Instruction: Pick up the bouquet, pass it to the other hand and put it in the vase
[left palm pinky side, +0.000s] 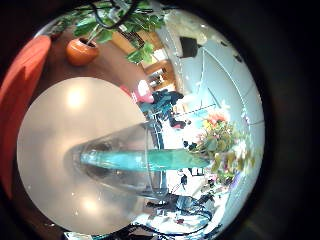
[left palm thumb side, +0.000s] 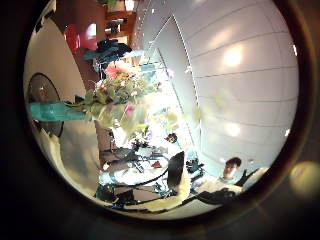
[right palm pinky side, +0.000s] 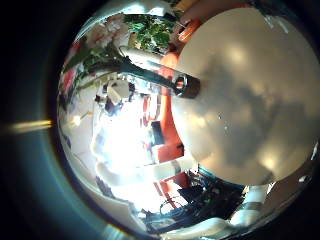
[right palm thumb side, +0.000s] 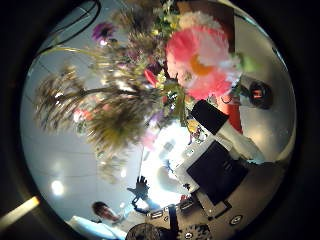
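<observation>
The bouquet (left palm pinky side: 222, 140) has a wrapped stem (left palm pinky side: 130, 158) that stands in a clear glass vase on the round table (left palm pinky side: 60, 110) and runs up to the flower heads. The left thumb side palm view shows the bouquet (left palm thumb side: 120, 100) the same way, upright in the vase. My left hand's own fingers are hidden. In the right thumb side palm view the flower heads (right palm thumb side: 195, 55) fill much of the picture, close to my right palm. My right hand's fingers (right palm thumb side: 222, 150) reach out fairly straight beside the stems. The clear glass vase (right palm thumb side: 260, 95) stands on the table behind them, and it also shows in the right little finger side palm view (right palm pinky side: 185, 85).
A potted plant (left palm pinky side: 85, 50) and a curved seat (left palm pinky side: 25, 80) stand beyond the table's far edge. Furniture and clutter (left palm thumb side: 140, 170) lie on the floor past the table. The table top (right palm pinky side: 250, 110) spreads wide under my right hand.
</observation>
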